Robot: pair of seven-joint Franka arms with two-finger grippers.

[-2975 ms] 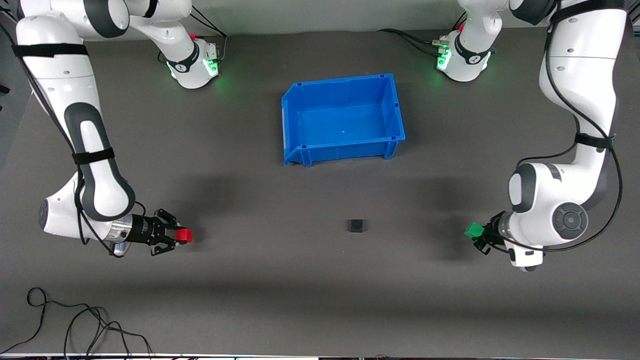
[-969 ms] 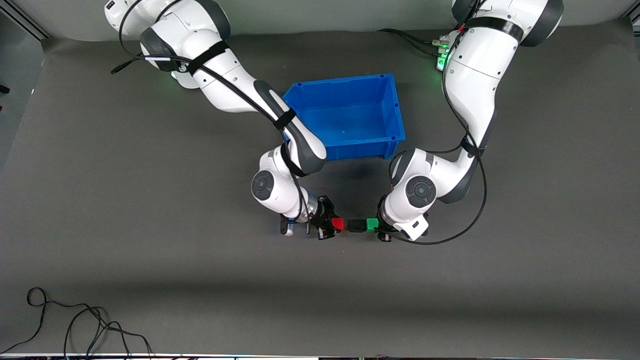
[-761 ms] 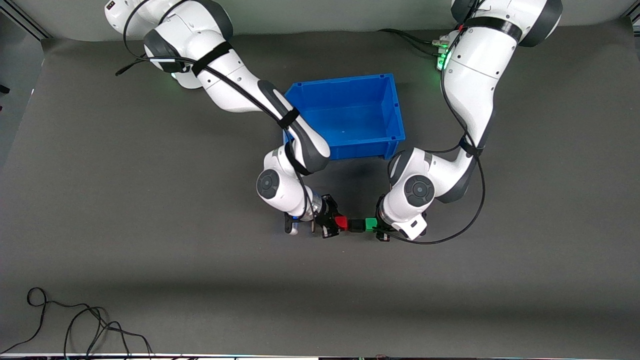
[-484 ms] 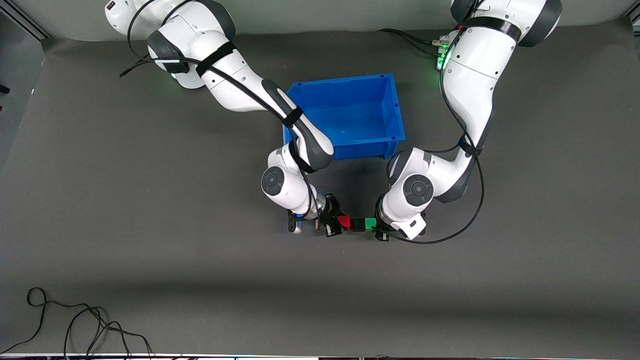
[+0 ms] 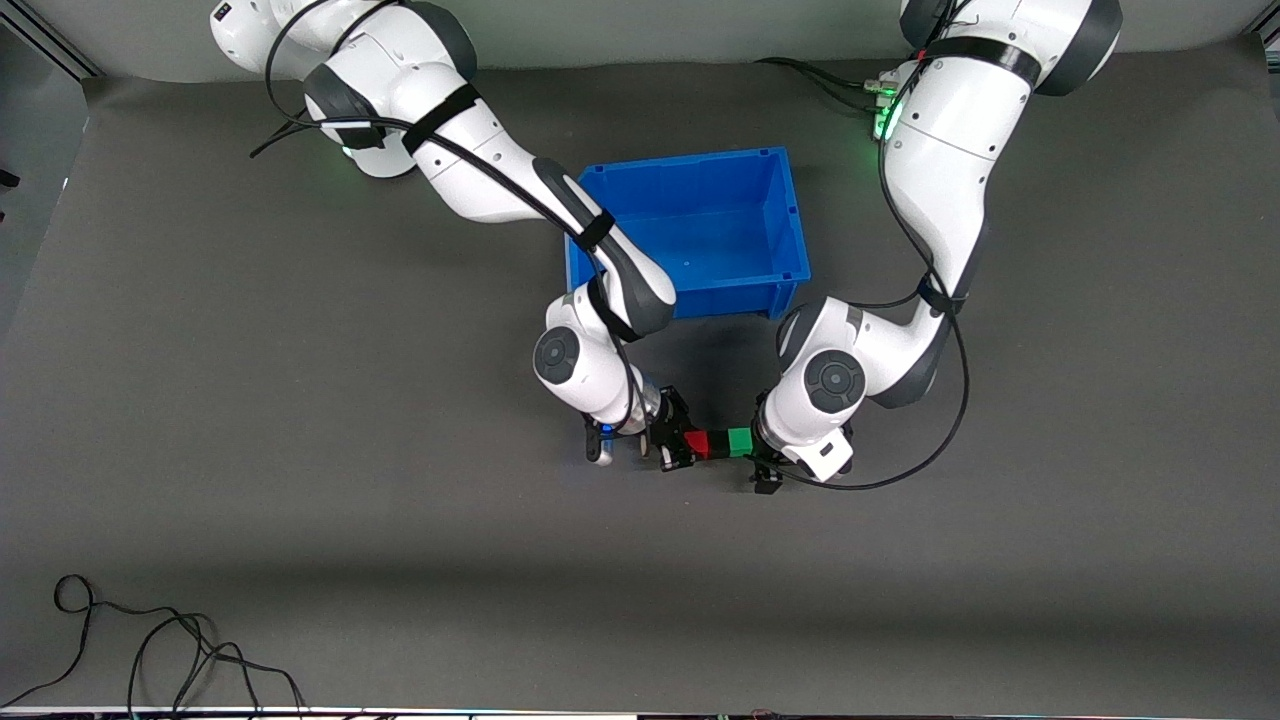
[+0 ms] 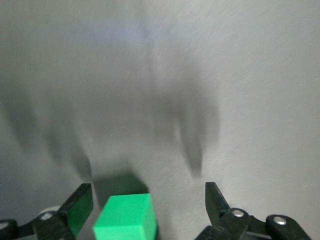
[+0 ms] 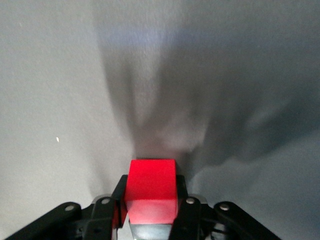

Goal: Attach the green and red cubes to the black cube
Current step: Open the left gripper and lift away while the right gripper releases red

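Note:
The red cube (image 5: 697, 443), black cube (image 5: 718, 446) and green cube (image 5: 740, 440) lie in a touching row on the dark table, nearer to the front camera than the blue bin. My right gripper (image 5: 680, 446) is shut on the red cube (image 7: 151, 190) at the row's end toward the right arm. My left gripper (image 5: 757, 452) is at the other end. Its fingers (image 6: 80, 207) stand wide apart around the green cube (image 6: 125, 217), which rests on the table between them. The black cube is hidden in both wrist views.
A blue bin (image 5: 690, 160), with nothing in it, stands farther from the front camera than the cube row. A black cable (image 5: 150, 650) lies near the table's front edge toward the right arm's end.
Both arms came in from the table's ends with their cubes. Over the last second the right gripper pushed the red cube against the black cube, closing the row.

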